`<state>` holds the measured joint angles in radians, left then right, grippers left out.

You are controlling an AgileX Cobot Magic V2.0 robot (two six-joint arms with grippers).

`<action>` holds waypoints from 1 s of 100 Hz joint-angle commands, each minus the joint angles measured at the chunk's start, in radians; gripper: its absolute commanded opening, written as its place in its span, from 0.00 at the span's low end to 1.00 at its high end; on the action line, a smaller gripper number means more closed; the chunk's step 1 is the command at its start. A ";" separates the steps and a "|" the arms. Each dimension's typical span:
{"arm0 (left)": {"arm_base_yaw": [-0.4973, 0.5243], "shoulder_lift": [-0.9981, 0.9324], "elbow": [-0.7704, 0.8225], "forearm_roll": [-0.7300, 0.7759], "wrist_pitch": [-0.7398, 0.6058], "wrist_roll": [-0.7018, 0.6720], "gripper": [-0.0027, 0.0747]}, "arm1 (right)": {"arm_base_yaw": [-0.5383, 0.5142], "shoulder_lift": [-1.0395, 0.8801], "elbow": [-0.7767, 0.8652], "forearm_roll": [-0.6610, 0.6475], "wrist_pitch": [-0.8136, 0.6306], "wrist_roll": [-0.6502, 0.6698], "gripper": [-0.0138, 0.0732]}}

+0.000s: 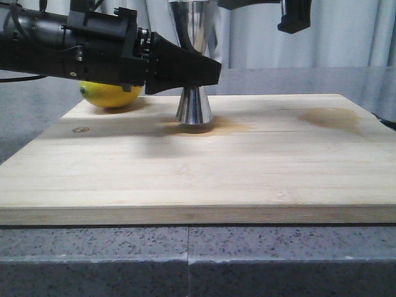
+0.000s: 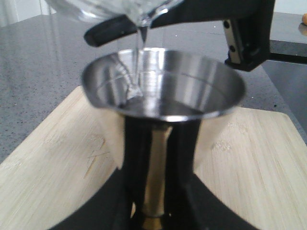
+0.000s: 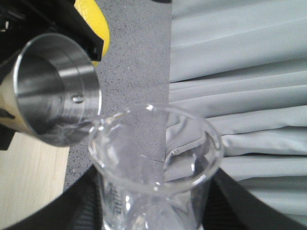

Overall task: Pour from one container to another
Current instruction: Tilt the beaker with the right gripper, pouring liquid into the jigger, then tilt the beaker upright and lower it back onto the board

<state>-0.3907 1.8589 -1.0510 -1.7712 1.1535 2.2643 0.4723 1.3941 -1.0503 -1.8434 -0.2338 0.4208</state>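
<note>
Front view: my left hand (image 1: 207,71) reaches in from the left and is clenched on the narrow waist of the jigger (image 1: 193,106), whose lower cone stands on the wooden board (image 1: 198,179); the board lies on the grey speckled worktop (image 1: 185,260). A lemon (image 1: 110,94) rests on the board's far left corner, partly hidden behind my left arm. A brownish stain (image 1: 331,117) marks the board toward its far right. Only a dark part of my right arm shows at the top right, and the beaker is out of frame here. Left wrist view: my left fingers (image 2: 136,158) close on either side of the jigger's gold band (image 2: 156,167), and the upper cup (image 2: 163,88) stands upright and open. The beaker (image 2: 120,9) is tilted just above the cup's rim, and a thin clear stream (image 2: 139,52) runs from its lip into the cup. Right wrist view: my right hand (image 3: 156,206) grasps the beaker (image 3: 156,163), its dark fingers (image 3: 242,206) flanking the glass wall. The pouring lip sits just over the rim of the jigger (image 3: 55,86), with liquid passing between them. Grey curtain (image 3: 240,72) fills the background.
</note>
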 commanded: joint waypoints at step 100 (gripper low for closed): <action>-0.010 -0.042 -0.028 -0.079 0.098 -0.001 0.14 | 0.000 -0.029 -0.038 0.103 0.012 -0.008 0.46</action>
<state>-0.3907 1.8589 -1.0510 -1.7694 1.1535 2.2643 0.4723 1.3941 -1.0511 -1.8032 -0.2406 0.3963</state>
